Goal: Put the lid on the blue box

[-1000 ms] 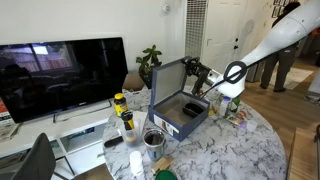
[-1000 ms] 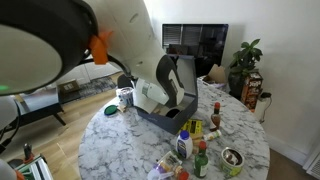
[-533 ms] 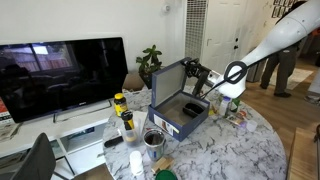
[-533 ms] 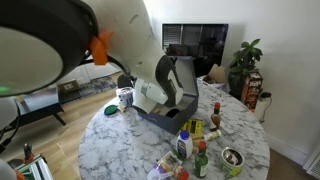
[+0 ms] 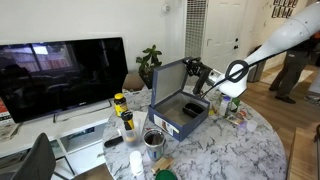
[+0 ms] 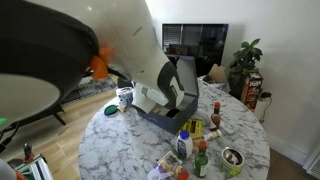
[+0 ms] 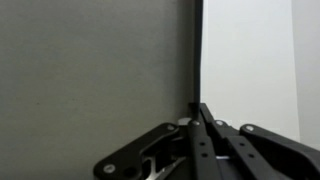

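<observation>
The lid (image 5: 167, 83) stands nearly upright at the back edge of the blue box (image 5: 182, 120), its grey-beige inside facing the camera. In both exterior views the box sits open on the round marble table (image 5: 230, 150). My gripper (image 5: 197, 72) is shut on the lid's upper side rim. In the wrist view the lid's grey inside (image 7: 95, 70) fills the left, and my fingers (image 7: 197, 112) pinch its dark rim edge. From the opposite side the lid (image 6: 186, 78) shows grey above the box (image 6: 162, 120). My gripper is hidden there behind the arm.
Yellow-capped bottles (image 5: 121, 108) and a metal can (image 5: 153, 139) stand beside the box. Several sauce bottles (image 6: 196, 140) and a tin (image 6: 232, 160) crowd the table's edge. A TV (image 5: 62, 75) and a plant (image 5: 150, 62) stand behind.
The lid and gripper hold the same pose. The arm close to the camera has shifted slightly, and a person in the background doorway has moved.
</observation>
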Robot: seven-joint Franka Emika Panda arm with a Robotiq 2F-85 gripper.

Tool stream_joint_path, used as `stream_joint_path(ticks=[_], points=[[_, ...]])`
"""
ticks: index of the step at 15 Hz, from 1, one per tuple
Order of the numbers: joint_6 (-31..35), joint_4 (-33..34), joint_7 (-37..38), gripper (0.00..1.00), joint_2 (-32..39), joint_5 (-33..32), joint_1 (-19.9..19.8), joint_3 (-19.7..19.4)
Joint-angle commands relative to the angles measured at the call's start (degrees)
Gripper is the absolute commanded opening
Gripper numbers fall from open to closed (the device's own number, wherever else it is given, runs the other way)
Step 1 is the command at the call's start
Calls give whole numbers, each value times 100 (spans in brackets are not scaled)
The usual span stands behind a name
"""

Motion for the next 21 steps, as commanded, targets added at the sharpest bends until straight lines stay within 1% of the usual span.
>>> stream_joint_path(ticks=[1,8,18,21], points=[[78,-71,-132,1,456,0,-339,304],[74,-51,-239,1,793,0,-284,313],[153,-63,-270,1,1111,0,-507,551],[181,-59,-324,1,1215,0,-524,568]])
